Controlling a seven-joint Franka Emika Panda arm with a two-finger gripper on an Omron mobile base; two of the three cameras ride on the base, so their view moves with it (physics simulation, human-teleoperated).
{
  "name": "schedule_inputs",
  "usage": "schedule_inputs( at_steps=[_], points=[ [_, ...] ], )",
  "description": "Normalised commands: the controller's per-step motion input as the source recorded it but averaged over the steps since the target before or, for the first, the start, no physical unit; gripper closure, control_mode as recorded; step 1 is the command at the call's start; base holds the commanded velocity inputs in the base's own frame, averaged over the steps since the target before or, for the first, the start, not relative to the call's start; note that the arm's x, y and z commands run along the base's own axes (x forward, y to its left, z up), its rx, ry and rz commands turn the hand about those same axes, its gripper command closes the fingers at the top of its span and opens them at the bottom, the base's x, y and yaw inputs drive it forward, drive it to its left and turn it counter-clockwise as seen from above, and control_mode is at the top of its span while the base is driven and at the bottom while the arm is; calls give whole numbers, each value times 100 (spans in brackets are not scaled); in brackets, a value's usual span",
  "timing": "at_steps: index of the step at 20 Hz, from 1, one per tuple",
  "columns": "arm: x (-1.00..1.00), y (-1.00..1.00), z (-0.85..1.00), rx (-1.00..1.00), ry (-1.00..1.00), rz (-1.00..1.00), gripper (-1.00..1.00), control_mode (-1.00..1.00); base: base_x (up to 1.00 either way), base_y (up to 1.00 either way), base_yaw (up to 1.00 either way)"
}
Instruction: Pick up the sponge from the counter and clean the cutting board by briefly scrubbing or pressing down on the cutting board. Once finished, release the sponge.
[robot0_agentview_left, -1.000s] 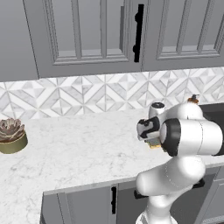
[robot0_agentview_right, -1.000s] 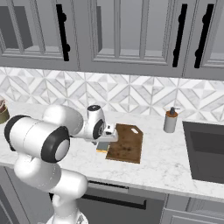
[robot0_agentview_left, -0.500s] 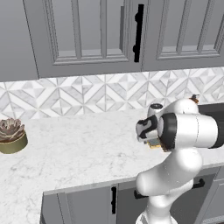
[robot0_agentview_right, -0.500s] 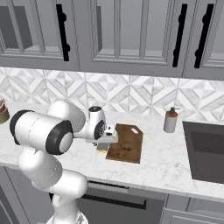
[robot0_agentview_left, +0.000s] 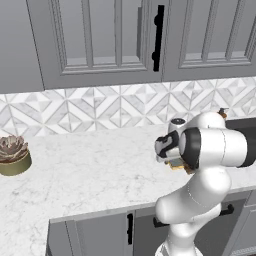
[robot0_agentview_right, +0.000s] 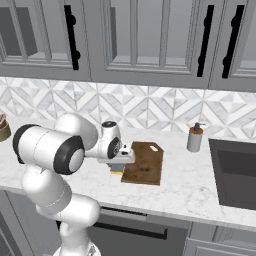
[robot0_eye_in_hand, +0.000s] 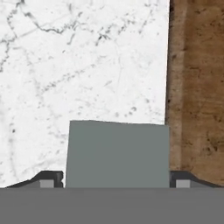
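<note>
In the hand view the fingers (robot0_eye_in_hand: 117, 180) were clamped on the sponge (robot0_eye_in_hand: 117, 153), one at each side, above the white bench (robot0_eye_in_hand: 78, 61) just beside the cutting board (robot0_eye_in_hand: 197, 87). The right base view also showed a soap bottle (robot0_agentview_right: 194, 138) farther back; the left base view showed a potted succulent (robot0_agentview_left: 13, 155).

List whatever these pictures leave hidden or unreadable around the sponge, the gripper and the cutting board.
- Sponge: hand view, its near end is cut off at the bottom; lifted or resting is unclear.
- Gripper: the finger tips flank the sponge; contact is not visible.
- Cutting board: right base view, the hand covers its left edge; left base view, the arm hides nearly all of it.
- Soap bottle: too small to read.
</note>
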Motion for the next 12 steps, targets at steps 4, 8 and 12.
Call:
schedule_inputs(
  at_steps=[4,8,12],
  points=[
    [0,9,-4,0,4,1,100,-100,0,0,0],
    [0,0,0,5,0,0,100,-100,0,0,0],
    [-4,-14,13,5,0,0,100,-100,0,0,0]
  ],
)
